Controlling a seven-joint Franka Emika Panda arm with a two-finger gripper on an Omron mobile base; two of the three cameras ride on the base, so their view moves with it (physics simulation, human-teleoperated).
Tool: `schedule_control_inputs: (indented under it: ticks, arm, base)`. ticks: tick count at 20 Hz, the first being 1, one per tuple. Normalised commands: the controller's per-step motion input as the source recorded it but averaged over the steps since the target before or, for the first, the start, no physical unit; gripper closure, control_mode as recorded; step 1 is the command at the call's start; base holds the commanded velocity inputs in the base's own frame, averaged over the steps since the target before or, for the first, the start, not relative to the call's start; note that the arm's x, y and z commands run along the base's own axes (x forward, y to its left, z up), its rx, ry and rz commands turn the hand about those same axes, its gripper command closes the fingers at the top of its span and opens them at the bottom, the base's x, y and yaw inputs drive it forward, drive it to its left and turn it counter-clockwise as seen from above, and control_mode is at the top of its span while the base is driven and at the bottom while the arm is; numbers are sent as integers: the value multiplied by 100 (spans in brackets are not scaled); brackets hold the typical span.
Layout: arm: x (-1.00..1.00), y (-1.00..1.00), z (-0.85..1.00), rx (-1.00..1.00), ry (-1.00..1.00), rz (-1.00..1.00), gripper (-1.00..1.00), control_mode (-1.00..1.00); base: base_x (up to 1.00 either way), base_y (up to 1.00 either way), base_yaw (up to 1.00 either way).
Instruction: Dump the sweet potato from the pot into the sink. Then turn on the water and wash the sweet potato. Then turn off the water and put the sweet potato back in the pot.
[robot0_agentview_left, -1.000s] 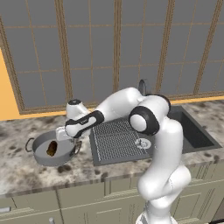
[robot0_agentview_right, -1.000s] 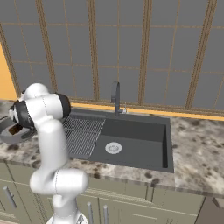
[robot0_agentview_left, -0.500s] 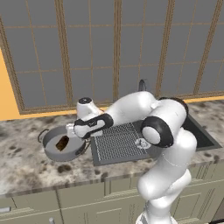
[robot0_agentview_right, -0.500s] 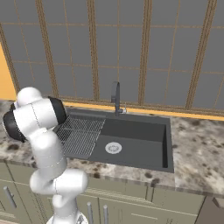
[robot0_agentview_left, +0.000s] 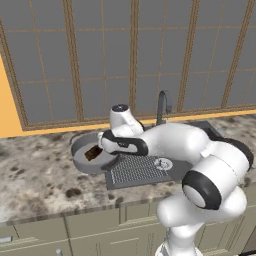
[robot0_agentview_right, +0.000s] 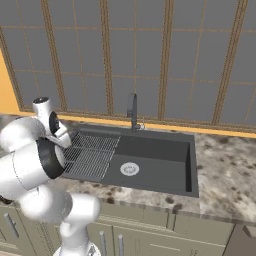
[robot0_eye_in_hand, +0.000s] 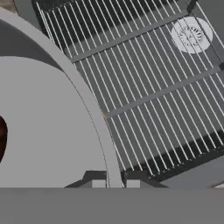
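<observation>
Sweet potato (robot0_agentview_left: 92, 152) lies inside the pot (robot0_agentview_left: 82, 159), a dark brown-orange lump on the grey floor, toward the 9 o'clock side of where my wrist hangs in the left base view. In my hand view I catch only its dark edge (robot0_eye_in_hand: 2, 138) at 9 o'clock, on the pale pot floor (robot0_eye_in_hand: 48, 131).

My fingers (robot0_eye_in_hand: 115, 178) straddle the pot's rim: one tip sits inside the wall, the other outside, and the grey rim band runs straight down between them. They look clenched on that rim, the tips close on either side of it.

The pot hangs from my grip with its right edge over the ribbed grid (robot0_agentview_left: 135, 169) of the sink (robot0_agentview_right: 187, 172); from the left base view it sits at 9 o'clock from the grid, over the speckled counter (robot0_agentview_left: 35, 180). In my hand view the grid's bars (robot0_eye_in_hand: 144, 83) spread from 12 to 3 o'clock beyond the rim, and the round silver drain (robot0_eye_in_hand: 191, 34) shows at 1 o'clock.

The right base view shows the deep basin with the drain (robot0_agentview_right: 129, 169) on its floor, and the faucet (robot0_agentview_right: 132, 111) standing at the basin's 12 o'clock edge; I see no water running. The left base view shows the faucet (robot0_agentview_left: 161, 106) just behind my arm.
</observation>
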Motion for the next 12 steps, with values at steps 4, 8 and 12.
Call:
schedule_control_inputs:
  ticks: [4,8,12]
  arm:
    - [-54,-80,61,0,-7,-30,100,-100]
    - [-56,-83,65,0,-11,-26,100,-100]
    - [-56,-84,62,0,-10,-25,100,-100]
  base:
    - [0,0,0]
    - [0,0,0]
    - [0,0,0]
